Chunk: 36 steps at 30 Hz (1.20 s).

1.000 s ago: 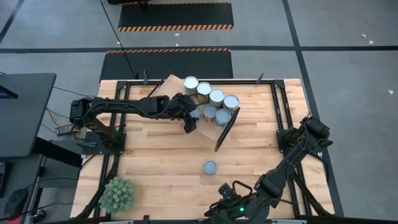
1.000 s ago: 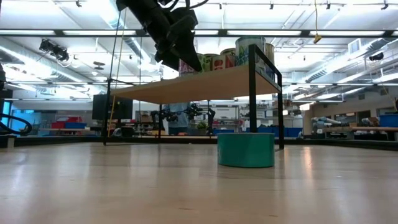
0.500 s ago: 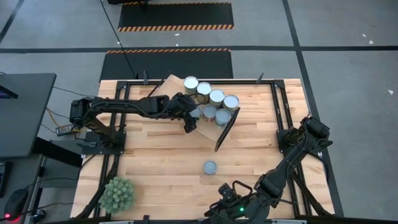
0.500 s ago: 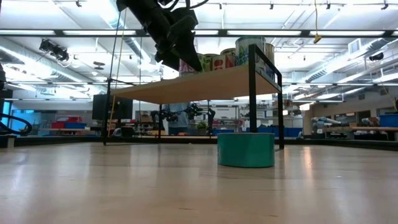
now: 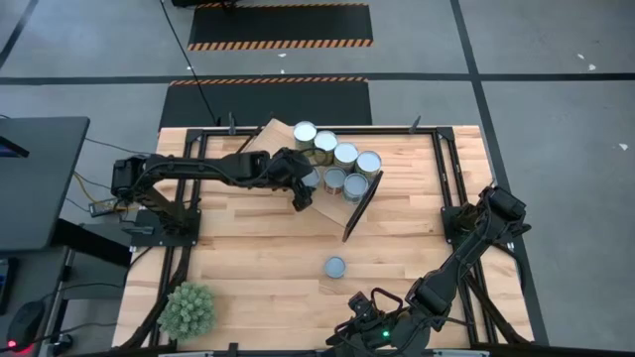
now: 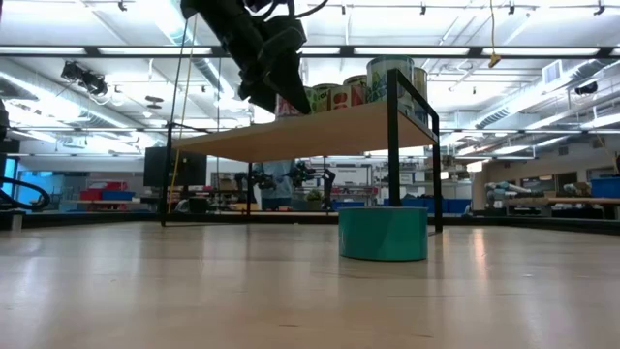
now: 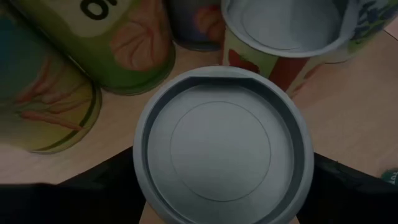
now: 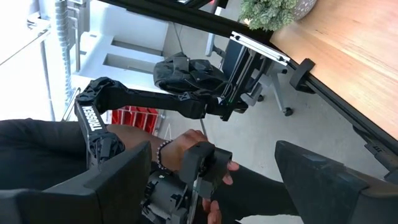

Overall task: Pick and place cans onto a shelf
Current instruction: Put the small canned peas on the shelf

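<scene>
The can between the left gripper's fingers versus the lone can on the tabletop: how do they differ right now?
The can at the left gripper stands on the shelf among other cans; the lone can stands on the tabletop, apart from everything. The first sits between the open fingers; no gripper is near the second. Both are upright with grey lids.

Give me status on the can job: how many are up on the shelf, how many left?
Done: six cans stand clear on the shelf. In hand: a seventh can sits on the board between the left gripper's spread fingers, which bracket it; whether it is released I cannot tell. Left: one can on the table in front of the shelf. The right gripper is open, parked off the table's near edge.
</scene>
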### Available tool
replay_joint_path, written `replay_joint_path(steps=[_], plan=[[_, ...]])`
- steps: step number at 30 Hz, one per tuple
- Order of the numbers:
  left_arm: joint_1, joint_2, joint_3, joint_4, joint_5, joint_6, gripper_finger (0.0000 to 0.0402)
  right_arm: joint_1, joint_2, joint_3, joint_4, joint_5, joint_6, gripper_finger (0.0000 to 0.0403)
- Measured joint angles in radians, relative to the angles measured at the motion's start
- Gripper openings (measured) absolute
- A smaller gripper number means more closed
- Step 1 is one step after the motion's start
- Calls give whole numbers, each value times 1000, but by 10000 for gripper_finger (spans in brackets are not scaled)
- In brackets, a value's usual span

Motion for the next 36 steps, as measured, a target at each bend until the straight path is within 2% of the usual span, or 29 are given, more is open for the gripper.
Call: replay_joint_path(steps=[6,13,19,36], plan=[[16,0,0,25,39,23,325,0,0,0,0,0,0,348],[22,-15,-1,33,38,51,393,0,0,0,0,0,0,348],[22,-16,-1,44,25,48,398,0,0,0,0,0,0,348],[16,-123,-2,97,1,82,400,0,1,0,40,0,0,348]])
